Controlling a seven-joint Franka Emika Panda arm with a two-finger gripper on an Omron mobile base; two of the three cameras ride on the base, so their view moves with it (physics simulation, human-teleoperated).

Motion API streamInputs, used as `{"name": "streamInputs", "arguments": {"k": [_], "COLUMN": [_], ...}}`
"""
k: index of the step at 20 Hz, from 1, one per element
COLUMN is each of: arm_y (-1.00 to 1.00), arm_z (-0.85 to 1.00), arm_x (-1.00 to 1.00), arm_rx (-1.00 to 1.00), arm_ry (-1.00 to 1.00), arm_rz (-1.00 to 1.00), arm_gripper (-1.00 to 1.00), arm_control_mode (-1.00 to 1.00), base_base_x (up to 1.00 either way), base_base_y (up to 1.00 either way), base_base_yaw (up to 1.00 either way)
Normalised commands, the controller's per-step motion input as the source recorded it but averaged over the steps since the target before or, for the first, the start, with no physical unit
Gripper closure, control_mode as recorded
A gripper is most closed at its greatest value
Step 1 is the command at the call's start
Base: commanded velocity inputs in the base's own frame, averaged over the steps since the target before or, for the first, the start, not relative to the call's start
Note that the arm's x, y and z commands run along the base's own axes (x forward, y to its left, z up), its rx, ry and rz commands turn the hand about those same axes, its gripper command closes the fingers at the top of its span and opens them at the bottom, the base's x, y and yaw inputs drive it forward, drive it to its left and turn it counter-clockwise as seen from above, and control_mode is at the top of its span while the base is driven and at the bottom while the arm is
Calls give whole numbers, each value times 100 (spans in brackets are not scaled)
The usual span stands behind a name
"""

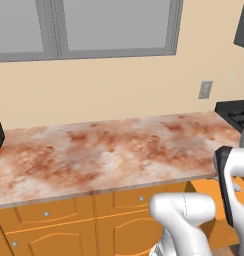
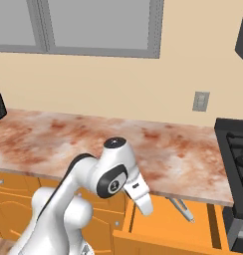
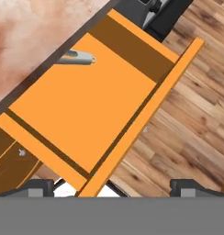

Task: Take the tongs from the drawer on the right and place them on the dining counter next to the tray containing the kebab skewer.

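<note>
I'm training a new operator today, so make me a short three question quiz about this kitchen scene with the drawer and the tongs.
1. True or false: the drawer stands pulled open.
2. Where do the tongs lie?
A. At the back of the drawer, partly under the worktop edge
B. On the wood floor
C. Between the gripper's fingers
3. Fill in: the gripper hangs above the drawer with its jaws ____.

Key
1. True. The hand view looks straight into its orange bottom.
2. A. The right base view shows them there too, under the marbled worktop.
3. Open, and holding nothing.
</note>
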Motion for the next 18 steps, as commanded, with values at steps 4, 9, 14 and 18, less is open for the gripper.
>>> {"name": "streamInputs", "arguments": {"k": [4,9,14,18], "arm_y": [-44,-38,-43,-30], "arm_z": [-49,-43,-34,-25], "arm_x": [26,3,0,13], "arm_rx": [0,0,0,0], "arm_ry": [2,0,0,0], "arm_rz": [0,0,0,0], "arm_gripper": [-100,-100,-100,-100], "arm_control_mode": [-100,-100,-100,-100], "base_base_x": [0,0,0,0], "base_base_y": [0,0,0,0], "base_base_yaw": [0,0,0,0]}}
